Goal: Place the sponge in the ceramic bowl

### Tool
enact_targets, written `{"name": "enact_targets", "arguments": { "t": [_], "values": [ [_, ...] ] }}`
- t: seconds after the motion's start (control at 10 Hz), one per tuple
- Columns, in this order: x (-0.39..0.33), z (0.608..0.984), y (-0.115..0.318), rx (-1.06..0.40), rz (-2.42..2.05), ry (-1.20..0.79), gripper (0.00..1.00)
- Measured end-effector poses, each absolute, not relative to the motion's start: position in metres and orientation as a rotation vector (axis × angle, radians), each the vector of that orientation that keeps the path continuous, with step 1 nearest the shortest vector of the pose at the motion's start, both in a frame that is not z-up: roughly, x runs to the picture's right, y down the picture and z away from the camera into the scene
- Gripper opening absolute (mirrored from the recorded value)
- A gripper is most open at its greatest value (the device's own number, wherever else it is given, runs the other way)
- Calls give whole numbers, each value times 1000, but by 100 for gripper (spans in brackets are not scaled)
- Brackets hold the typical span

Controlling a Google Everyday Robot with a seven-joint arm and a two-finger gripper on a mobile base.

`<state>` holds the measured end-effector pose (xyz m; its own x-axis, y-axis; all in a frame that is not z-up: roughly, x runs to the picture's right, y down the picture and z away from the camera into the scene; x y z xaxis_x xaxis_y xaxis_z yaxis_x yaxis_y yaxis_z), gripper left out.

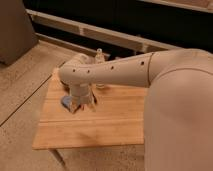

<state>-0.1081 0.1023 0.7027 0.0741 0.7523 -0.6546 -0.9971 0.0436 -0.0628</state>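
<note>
My gripper (83, 104) is above the left part of the wooden table (115, 125), hanging from the white arm (115, 75) that reaches in from the right. The sponge (66, 102) lies on the table right at the gripper's left side; only its blue face shows, and the rest is hidden behind the wrist. The fingers (75, 107) stand apart, well above the tabletop, with the sponge at their left edge. Whether they touch it I cannot tell. The ceramic bowl is hidden from view.
A small clear bottle (99, 55) stands at the table's far edge, just behind the arm. The speckled floor (25, 85) surrounds the table. A dark wall with a light rail (100, 31) runs behind it.
</note>
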Motion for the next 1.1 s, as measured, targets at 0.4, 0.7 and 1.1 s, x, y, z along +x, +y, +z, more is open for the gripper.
{"name": "enact_targets", "arguments": {
  "t": [0.4, 0.7, 1.1],
  "values": [
    [-123, 705, 94, -596, 1321, 458, 65],
    [-137, 699, 103, -662, 1026, 413, 65],
    [-136, 692, 119, -740, 698, 409, 65]
  ]
}}
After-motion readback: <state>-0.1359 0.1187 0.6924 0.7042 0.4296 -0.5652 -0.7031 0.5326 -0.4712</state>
